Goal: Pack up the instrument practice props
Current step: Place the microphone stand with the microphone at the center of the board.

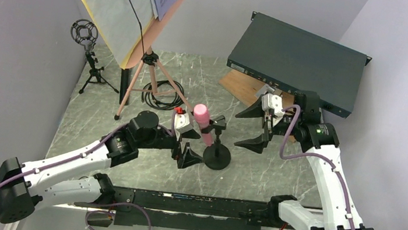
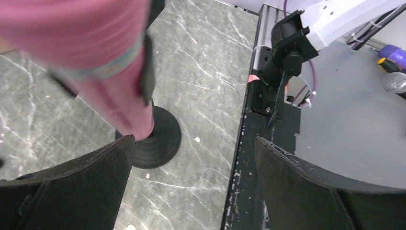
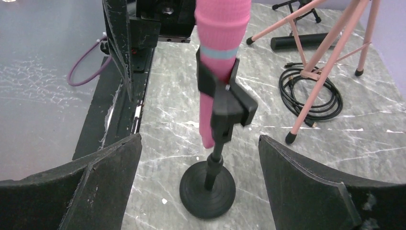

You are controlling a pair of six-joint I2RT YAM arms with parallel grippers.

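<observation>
Left gripper [image 2: 194,141], released, hangs at 8 o'clock of the pink microphone [image 1: 203,124], which stands clipped in its black holder [image 3: 227,98] mid-table. Right gripper [image 1: 256,128], also released, is at 2 o'clock. Best to pinch the body, steady the base [image 1: 217,159] and lift clear. The table [image 1: 277,165] is grey marble; the music desk [image 1: 159,27] stands at 11 o'clock.

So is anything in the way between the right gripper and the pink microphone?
Yes, the black stand. The open right gripper faces the pink microphone across the stand. The microphone sits clipped in its black stand, with the left gripper on its other side.
</observation>
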